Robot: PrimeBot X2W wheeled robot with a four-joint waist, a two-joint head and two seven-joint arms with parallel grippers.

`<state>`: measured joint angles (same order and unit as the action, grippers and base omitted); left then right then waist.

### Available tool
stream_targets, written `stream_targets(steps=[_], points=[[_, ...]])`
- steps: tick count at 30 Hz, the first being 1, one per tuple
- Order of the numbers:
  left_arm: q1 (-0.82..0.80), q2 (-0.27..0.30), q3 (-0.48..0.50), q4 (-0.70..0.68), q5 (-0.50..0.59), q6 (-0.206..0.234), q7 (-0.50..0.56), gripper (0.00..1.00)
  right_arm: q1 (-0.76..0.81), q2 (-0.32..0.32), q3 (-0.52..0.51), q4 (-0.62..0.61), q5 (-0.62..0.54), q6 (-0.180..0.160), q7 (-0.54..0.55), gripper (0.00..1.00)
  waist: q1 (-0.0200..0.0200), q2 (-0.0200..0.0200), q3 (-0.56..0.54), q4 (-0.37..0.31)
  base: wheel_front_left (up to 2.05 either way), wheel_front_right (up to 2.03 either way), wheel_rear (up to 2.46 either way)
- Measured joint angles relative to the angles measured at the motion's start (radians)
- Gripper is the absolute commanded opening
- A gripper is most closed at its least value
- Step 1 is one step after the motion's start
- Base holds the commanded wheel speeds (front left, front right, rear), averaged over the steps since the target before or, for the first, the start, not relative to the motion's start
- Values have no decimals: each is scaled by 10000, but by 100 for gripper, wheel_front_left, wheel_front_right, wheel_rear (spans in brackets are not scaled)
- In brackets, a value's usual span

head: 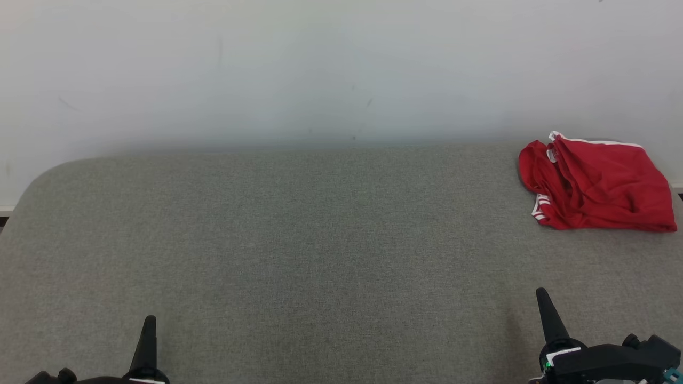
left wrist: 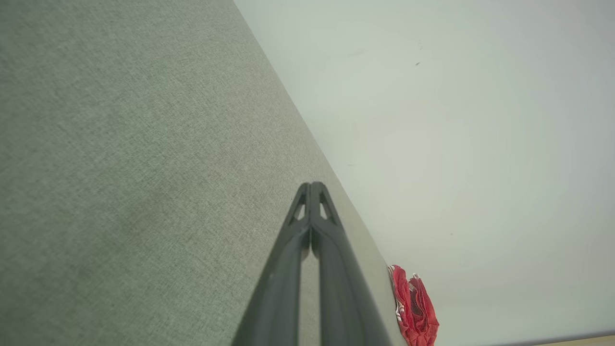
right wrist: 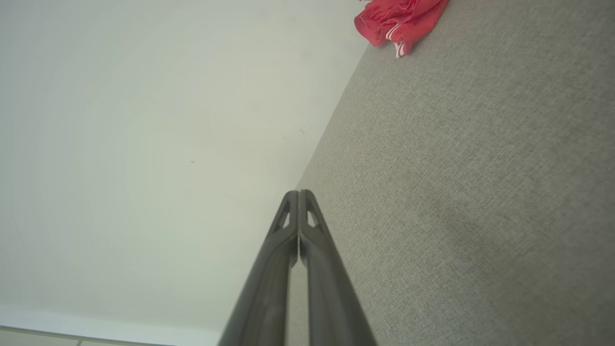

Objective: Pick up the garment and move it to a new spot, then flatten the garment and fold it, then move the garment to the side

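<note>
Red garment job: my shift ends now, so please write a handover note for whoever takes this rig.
Left gripper: shut, empty, at the near edge of the grey fabric-covered table.
Right gripper: shut, empty.
Red white-trimmed cloth garment: loosely folded at the table's far right, by the wall, clear of both grippers.
Done: garment folded, set aside.
Left: nothing.

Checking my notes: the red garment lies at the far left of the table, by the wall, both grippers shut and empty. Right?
No: the head view shows the red garment at the far right of the table, by the wall. The left gripper and right gripper are shut and empty.
</note>
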<state>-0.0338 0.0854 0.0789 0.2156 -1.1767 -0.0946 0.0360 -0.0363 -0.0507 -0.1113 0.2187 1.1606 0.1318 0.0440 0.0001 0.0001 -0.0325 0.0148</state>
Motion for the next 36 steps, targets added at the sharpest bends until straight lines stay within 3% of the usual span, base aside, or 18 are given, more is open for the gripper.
stream_targets(steps=[36], points=[[-500, -238, 245, 213, -3049, -213, 541, 0, -477, -2, -15, 190, 3152, 0, 487, 0, -2, 0, 234, -98, 0, 0, 0]])
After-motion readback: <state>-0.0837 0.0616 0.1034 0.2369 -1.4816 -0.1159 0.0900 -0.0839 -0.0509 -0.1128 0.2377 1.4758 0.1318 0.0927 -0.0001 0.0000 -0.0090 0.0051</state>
